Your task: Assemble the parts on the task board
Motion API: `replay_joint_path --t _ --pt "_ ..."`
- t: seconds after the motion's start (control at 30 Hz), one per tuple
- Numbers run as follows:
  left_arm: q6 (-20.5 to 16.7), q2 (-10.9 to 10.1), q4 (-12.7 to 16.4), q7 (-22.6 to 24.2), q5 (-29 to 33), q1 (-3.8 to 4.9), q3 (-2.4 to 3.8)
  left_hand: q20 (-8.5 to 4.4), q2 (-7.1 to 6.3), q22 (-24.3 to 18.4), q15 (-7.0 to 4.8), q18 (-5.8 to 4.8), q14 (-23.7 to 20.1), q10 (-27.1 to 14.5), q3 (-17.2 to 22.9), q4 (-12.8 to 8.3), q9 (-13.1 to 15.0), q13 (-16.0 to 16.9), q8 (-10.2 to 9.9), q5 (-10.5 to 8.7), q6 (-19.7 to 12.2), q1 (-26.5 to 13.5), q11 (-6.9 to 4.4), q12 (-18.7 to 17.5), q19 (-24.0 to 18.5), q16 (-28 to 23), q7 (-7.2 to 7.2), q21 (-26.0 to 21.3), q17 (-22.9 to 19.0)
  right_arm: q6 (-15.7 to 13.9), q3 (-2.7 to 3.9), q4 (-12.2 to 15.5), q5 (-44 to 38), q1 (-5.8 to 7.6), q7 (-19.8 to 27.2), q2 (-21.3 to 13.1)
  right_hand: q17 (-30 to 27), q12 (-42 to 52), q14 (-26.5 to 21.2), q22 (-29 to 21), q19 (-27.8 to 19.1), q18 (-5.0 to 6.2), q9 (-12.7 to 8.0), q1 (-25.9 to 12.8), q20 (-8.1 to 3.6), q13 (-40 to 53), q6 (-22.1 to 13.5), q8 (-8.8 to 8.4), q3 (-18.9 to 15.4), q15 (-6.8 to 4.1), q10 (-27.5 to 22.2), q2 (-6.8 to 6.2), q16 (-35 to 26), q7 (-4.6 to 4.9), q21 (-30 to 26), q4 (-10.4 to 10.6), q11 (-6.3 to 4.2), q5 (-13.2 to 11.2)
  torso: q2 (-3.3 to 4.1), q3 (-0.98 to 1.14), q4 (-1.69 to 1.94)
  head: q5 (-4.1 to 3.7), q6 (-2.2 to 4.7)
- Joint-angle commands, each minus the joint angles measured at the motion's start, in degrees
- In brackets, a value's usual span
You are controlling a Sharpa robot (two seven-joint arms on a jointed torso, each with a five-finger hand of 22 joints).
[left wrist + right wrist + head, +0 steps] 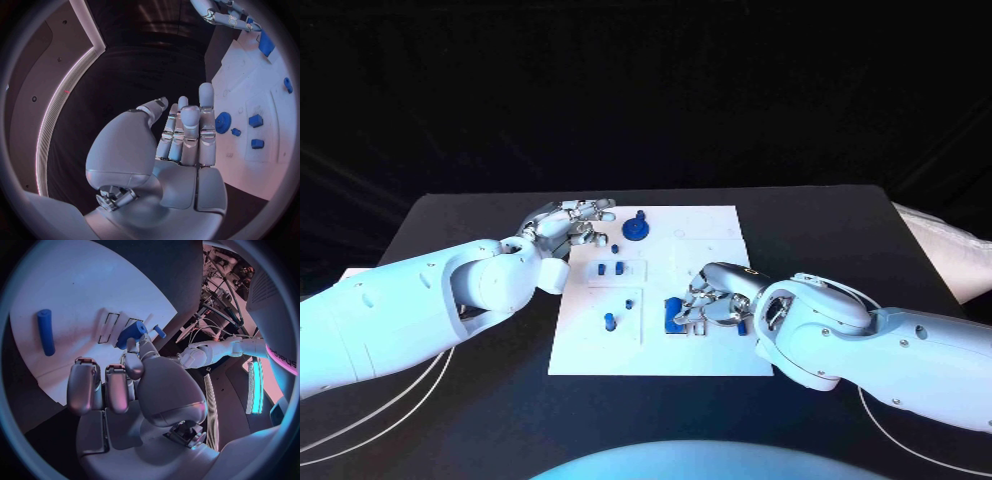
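Right hand (711, 300) hovering over task board (718, 225) near edge, fingers curling beside blue block (674, 316); grip impossible to confirm. Blue cylinder (45, 332) lying lengthwise just beyond fingertips. Left hand (567, 225) idling at far-left corner, fingers straight, holding nothing.

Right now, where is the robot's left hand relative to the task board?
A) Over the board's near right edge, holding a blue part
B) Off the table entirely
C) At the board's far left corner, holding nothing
C: the head view shows the left hand at the far left corner of the task board, and its wrist view shows straight, empty fingers.
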Motion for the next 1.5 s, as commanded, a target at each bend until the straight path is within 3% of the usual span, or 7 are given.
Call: replay_joint_path --t 0.03,0.43,0.7,0.83,1.13,1.33,1.5 --pt "1.0 0.0 0.1 0.2 -0.2 0.02 0.04 0.1 0.07 -0.1 0.12 0.63 -0.3 -0.4 -0.1 -0.1 0.0 0.1 0.4 0.32 -0.3 0.4 -0.01 0.2 0.3 -0.3 -0.03 -0.2 0.0 3.2 -0.39 -0.5 -2.2 -0.46 -2.2 -0.4 1.9 0.2 3.6 0.0 0.1 -0.43 0.1 1.3 -0.43 0.1 0.2 0.21 3.8 -0.41 1.6 0.71 0.3 -0.32 0.2 -3.9 -1.12 -0.3 -0.02 -0.03 0.1 0.0 -0.14" --pt "1.0 -0.1 0.2 0.2 -0.2 0.03 0.04 0.1 0.05 -0.1 0.12 0.63 -0.3 -0.5 -0.1 -0.1 0.0 0.1 0.4 0.32 -0.4 0.4 -0.01 0.2 0.3 -0.3 -0.03 -0.3 -0.1 3.1 -0.4 -0.1 -2.8 -0.53 -2.4 -1.5 1.9 0.6 3.6 0.0 0.1 -0.43 0.2 1.2 -0.47 0.5 0.4 0.27 4.3 -0.47 1.8 0.45 0.3 -0.4 0.2 -4.3 -1.19 -0.3 -0.01 -0.01 0.03 0.03 -0.13" --pt "1.0 -0.2 0.2 0.2 -0.2 0.03 0.04 0.1 0.04 -0.1 0.12 0.63 -0.4 -0.5 -0.1 -0.1 0.0 0.1 0.4 0.32 -0.4 0.4 -0.01 0.3 0.3 -0.4 -0.03 -0.3 -0.1 -2.4 -0.39 1.7 -2.2 -0.53 -0.3 -4.1 1.6 -0.3 3.5 -0.1 0.1 -0.41 0.0 -0.5 -0.48 0.0 0.2 0.0 4.7 -0.41 1.5 -0.18 0.0 -0.19 0.1 -4.1 -1.06 0.2 -0.05 -0.05 0.06 -0.03 -0.08" --pt "0.9 -0.2 0.2 0.2 -0.2 0.03 0.04 0.1 0.04 -0.1 0.12 0.63 -0.4 -0.5 -0.1 -0.1 0.0 0.1 0.4 0.32 -0.4 0.4 -0.01 0.3 0.3 -0.4 -0.03 -0.3 -0.1 -4.0 -0.36 3.0 -1.8 -0.19 0.3 -6.1 1.3 -1.1 3.4 -0.1 0.1 -0.44 -0.6 -1.9 -0.24 -0.4 -1.6 -1.57 5.2 0.05 1.0 -0.64 -0.3 0.75 0.0 -3.7 -0.39 1.1 -0.1 -0.09 -0.01 -0.14 0.04" --pt "0.9 -0.3 0.3 0.2 -0.2 0.03 0.04 0.1 0.04 -0.1 0.12 0.63 -0.4 -0.5 -0.1 -0.1 0.0 0.1 0.4 0.32 -0.4 0.4 -0.01 0.3 0.3 -0.4 -0.03 -0.3 -0.1 -1.0 -0.37 3.6 -3.2 0.7 -2.5 -9.7 0.3 -3.0 3.2 -0.4 -0.1 -0.36 -1.6 -6.7 0.57 -1.7 -1.9 -3.71 5.2 0.87 0.1 -1.85 -1.0 1.66 -0.2 -0.8 0.48 1.1 0.01 0.02 -0.07 -0.81 0.3" --pt "1.0 -0.3 0.3 0.2 -0.2 0.03 0.04 0.1 0.04 -0.1 0.12 0.63 -0.4 -0.5 -0.1 -0.1 0.0 0.1 0.4 0.32 -0.4 0.4 -0.01 0.3 0.3 -0.4 -0.03 -0.3 -0.1 -0.1 -0.38 2.7 -4.8 0.61 -4.8 -9.4 -0.5 -4.1 3.0 -0.8 -0.3 -0.27 -1.9 -8.7 0.73 -2.4 -1.6 -4.44 5.0 0.97 -0.3 -3.06 -1.6 1.78 -0.5 1.0 0.61 1.2 -0.04 -0.03 0.01 -1.07 0.32" --pt "1.1 -0.1 0.2 0.1 -0.2 0.03 0.04 0.11 0.03 -0.1 0.12 0.64 -0.4 -0.6 0.0 -0.2 0.0 0.1 0.4 0.32 -0.4 0.5 -0.01 0.3 0.3 -0.4 -0.04 -0.3 -0.1 -0.1 -0.42 1.5 -5.7 0.02 -6.5 -7.6 -0.7 -4.5 3.0 -1.0 -0.4 -0.22 -2.0 -10.4 0.84 -2.5 -1.3 -4.97 4.4 1.08 -0.4 -4.5 -1.8 1.87 -0.6 2.8 0.73 3.4 -0.02 -0.04 0.16 -1.18 0.43"
